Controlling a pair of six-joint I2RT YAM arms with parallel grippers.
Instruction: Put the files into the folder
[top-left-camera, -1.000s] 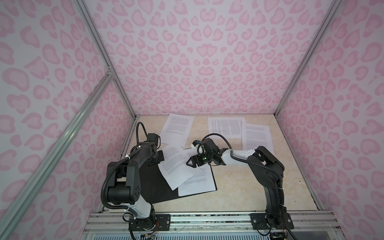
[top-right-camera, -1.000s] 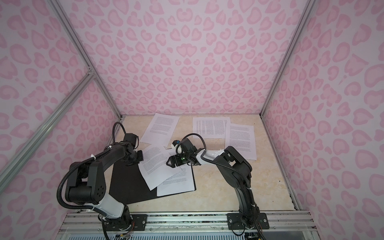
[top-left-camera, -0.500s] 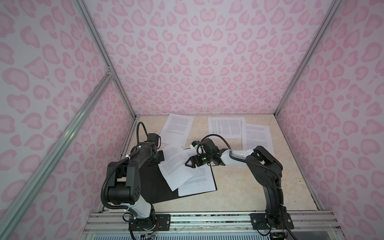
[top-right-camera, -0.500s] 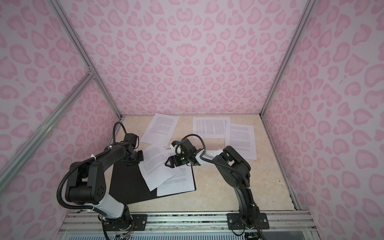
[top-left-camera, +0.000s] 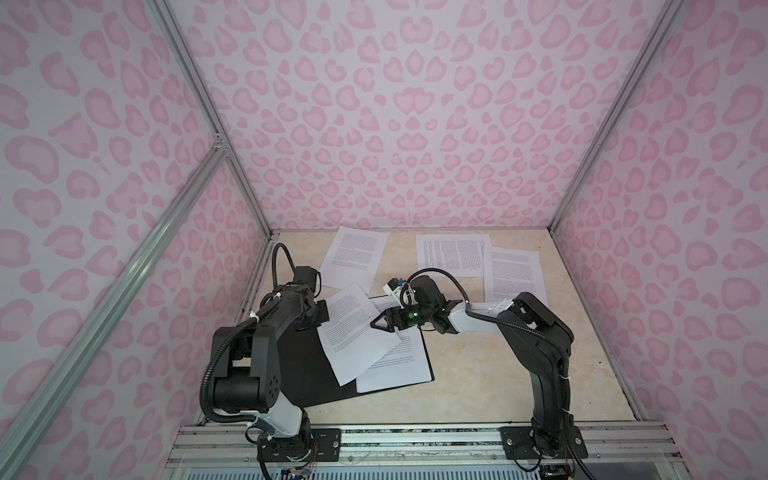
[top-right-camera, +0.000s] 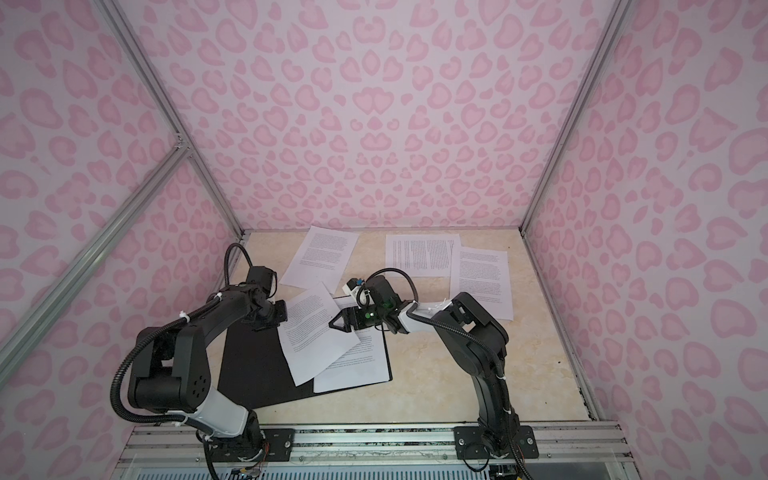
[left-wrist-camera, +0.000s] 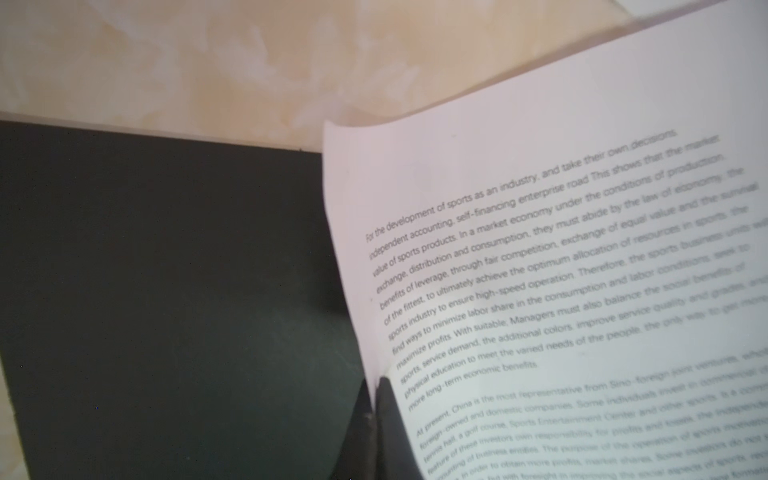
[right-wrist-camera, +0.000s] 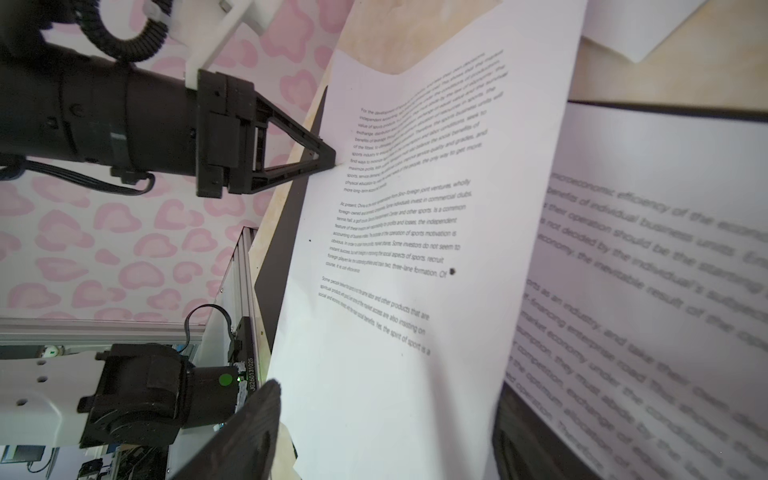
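Left hand (right-wrist-camera: 330, 160) pinches the edge of a white printed paper sheet (top-left-camera: 353, 340) over the thin open black-inside folder (top-left-camera: 303, 374) by the left edge of the beige counter (top-left-camera: 478, 374). Right hand (top-left-camera: 374, 325) is open above that sheet.

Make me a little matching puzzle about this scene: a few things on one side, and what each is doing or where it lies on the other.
Things: 1 left gripper; 2 right gripper; 3 folder; 4 far-right sheet.
States: A lying open, black inside up; B flat on the table, off the folder; C jaws apart; D shut on the skewed sheet's edge.
Pairs: 1-D, 2-C, 3-A, 4-B.
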